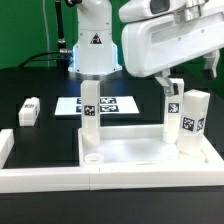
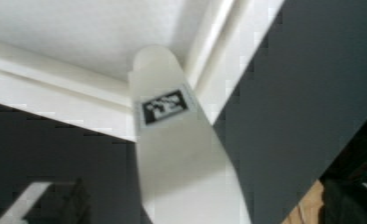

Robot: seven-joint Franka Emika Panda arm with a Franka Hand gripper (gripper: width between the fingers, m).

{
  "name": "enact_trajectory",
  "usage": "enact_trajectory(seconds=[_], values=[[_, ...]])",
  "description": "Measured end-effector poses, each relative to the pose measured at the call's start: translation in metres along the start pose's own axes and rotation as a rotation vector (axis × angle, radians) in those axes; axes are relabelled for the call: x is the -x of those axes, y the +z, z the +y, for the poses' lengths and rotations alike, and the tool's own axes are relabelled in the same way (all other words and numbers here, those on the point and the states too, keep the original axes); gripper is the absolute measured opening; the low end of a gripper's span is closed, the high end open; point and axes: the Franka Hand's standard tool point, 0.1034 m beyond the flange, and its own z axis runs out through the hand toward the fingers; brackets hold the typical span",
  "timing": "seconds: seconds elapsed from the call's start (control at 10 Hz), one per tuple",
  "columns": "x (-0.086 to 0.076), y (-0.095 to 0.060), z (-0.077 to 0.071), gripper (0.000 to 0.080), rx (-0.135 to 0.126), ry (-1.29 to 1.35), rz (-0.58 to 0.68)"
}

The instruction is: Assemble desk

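Tabletop panel [image 1: 150,152] lies flat, rimmed side up, inside the L-shaped border rails [image 1: 40,176]. Three tagged legs [image 1: 90,110] stand upright on it; a fourth [image 1: 28,111] lies apart on the table. Gripper [image 1: 168,82] hangs fully spread, holding nothing.

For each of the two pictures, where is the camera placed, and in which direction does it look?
Exterior view: off the arm, low at the table's edge, facing the tabletop panel, upright legs and the marker board; the robot base and arm housing show.
Wrist view: on the wrist, looking down along one tagged leg standing against the panel's rim; both pincer fingers show at the bottom corners.
Shared: the panel and a tagged leg; which leg, I cannot tell.
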Motion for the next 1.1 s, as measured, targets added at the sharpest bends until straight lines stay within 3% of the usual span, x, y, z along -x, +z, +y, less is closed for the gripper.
enact_trajectory(seconds=[0.4, 0.8, 1.1], values=[[-0.001, 0.001, -0.002, 0.0649, -0.002, -0.002, -0.001], [-0.02, 0.021, -0.015, 0.0649, -0.012, 0.041, 0.012], [-0.019, 0.023, -0.014, 0.0637, -0.009, 0.038, 0.019]])
